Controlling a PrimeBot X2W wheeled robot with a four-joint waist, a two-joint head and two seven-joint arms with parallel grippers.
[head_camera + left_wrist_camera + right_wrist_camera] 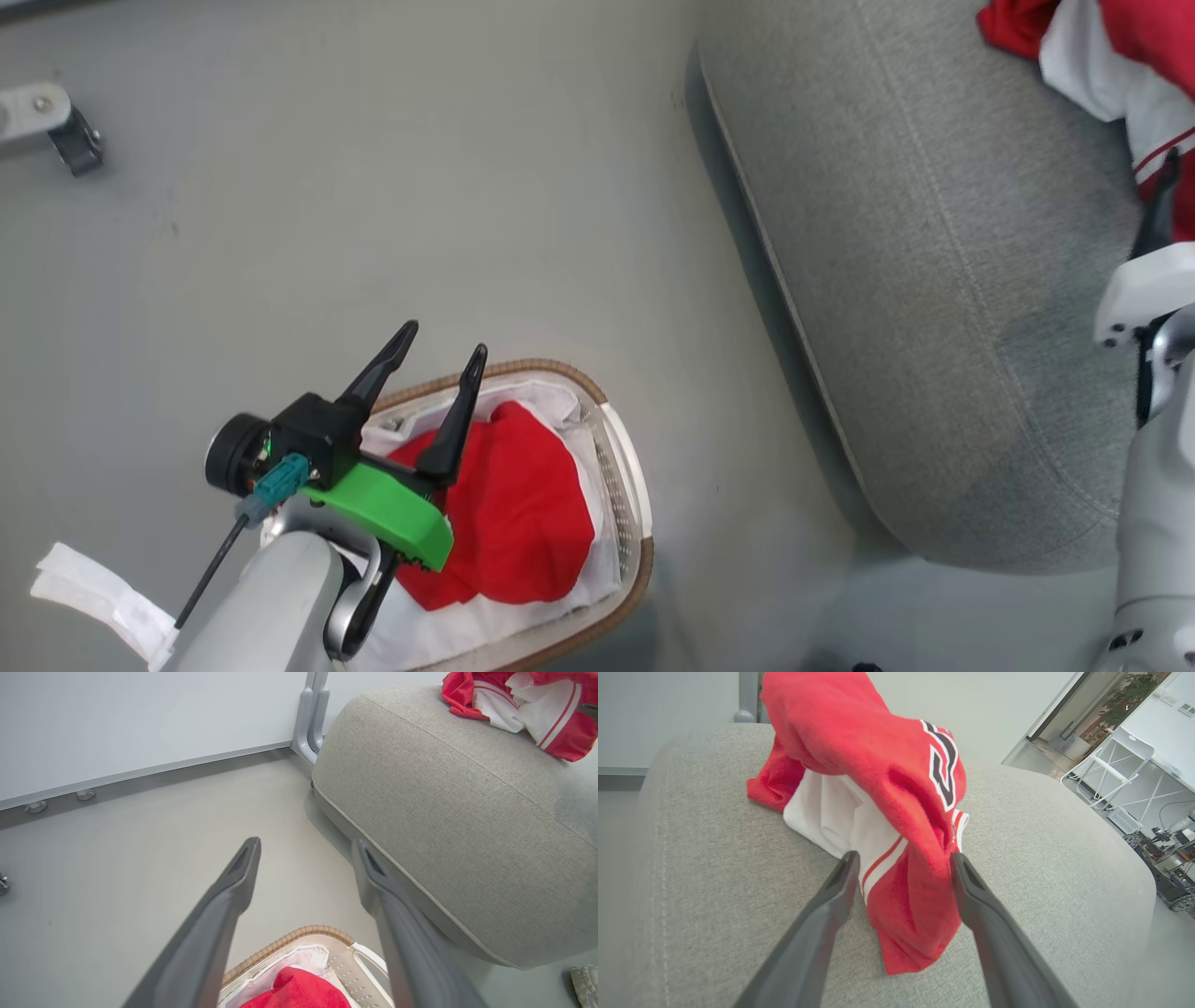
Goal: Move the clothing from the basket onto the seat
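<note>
from the head: lower the left gripper [446,338], wide open and empty, onto the red clothing [523,504] bunched in the basket [635,560] beside the seat [934,327]. from the left wrist: pinch the raised fold, sparing the white liner [306,956]. from the right wrist: back the right gripper [904,856], parted and seemingly holding nothing, off the jersey [878,765] resting on the seat.

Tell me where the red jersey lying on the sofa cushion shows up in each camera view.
Head view: red jersey at the top right corner.
Left wrist view: top right corner again.
Right wrist view: centre, reaching the top edge.
Shared landmark: the grey sofa cushion beneath it in all three.
</note>
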